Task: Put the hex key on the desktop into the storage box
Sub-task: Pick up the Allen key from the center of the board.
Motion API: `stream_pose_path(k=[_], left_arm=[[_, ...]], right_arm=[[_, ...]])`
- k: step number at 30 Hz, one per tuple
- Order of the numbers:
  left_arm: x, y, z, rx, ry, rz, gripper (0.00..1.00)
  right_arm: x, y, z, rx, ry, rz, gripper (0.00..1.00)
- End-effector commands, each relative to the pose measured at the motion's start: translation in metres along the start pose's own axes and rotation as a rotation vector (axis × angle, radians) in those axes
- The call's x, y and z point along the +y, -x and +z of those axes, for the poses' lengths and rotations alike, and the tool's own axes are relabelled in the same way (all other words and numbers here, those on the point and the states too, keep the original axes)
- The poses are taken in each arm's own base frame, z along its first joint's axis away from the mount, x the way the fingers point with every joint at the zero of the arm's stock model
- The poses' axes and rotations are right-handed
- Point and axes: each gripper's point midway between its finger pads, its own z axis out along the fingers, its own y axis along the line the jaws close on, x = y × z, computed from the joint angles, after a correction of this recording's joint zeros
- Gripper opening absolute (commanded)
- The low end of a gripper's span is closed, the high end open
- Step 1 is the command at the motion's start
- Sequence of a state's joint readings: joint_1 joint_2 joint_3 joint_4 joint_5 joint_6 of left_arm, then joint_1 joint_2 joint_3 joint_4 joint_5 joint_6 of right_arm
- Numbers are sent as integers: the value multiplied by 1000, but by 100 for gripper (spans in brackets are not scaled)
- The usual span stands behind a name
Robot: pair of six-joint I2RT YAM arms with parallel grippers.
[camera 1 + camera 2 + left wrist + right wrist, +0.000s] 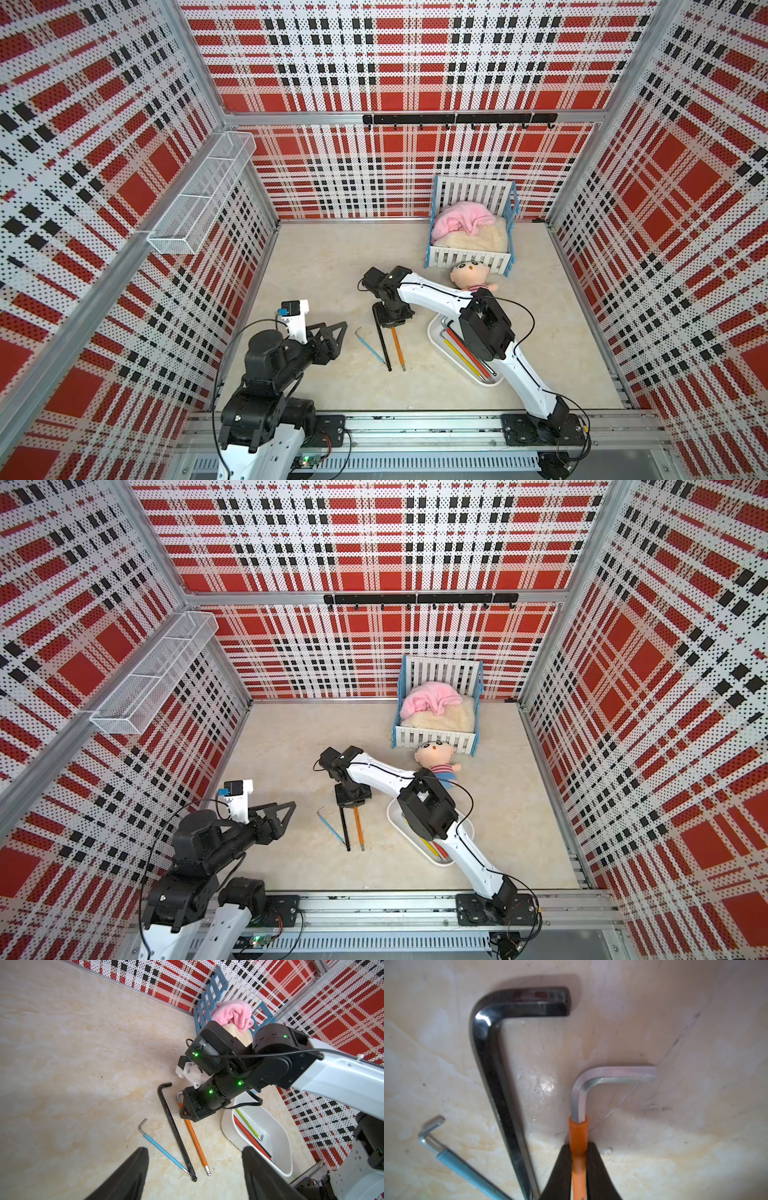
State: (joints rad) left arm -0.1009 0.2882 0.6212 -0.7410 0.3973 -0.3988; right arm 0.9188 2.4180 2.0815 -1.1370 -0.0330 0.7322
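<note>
In a top view the right hand sits on the orange hex key lying on the surface, storage box just beside, so a short carry; left wrist view: left hand apart, idle; right wrist view: fingers clamped on the orange sleeve near its bend.

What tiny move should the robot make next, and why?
Probably lift straight up: the right pincer looks closed around the orange hex key, which lies flat on the desktop close beside the black key. Lifting clears it for the white tray nearby.
</note>
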Motion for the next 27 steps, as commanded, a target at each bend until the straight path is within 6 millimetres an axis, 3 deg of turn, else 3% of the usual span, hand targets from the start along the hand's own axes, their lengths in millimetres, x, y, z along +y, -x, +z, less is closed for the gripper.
stream_pose_path(k=[1,6,14,27], left_arm=[[1,1,2,-7,-6,12,76],[1,1,2,-9,-5,12,76],[1,0,2,-8,-5,13,76],[1,1,3,-5,-5,11,76]], right_arm=[[-20,-12,33,69,-73,45,10],[-21,-10,32,57,-63,64,0],[-19,-2,20,16,-51,71,0],[-10,22,-36,-110,2,65,0]])
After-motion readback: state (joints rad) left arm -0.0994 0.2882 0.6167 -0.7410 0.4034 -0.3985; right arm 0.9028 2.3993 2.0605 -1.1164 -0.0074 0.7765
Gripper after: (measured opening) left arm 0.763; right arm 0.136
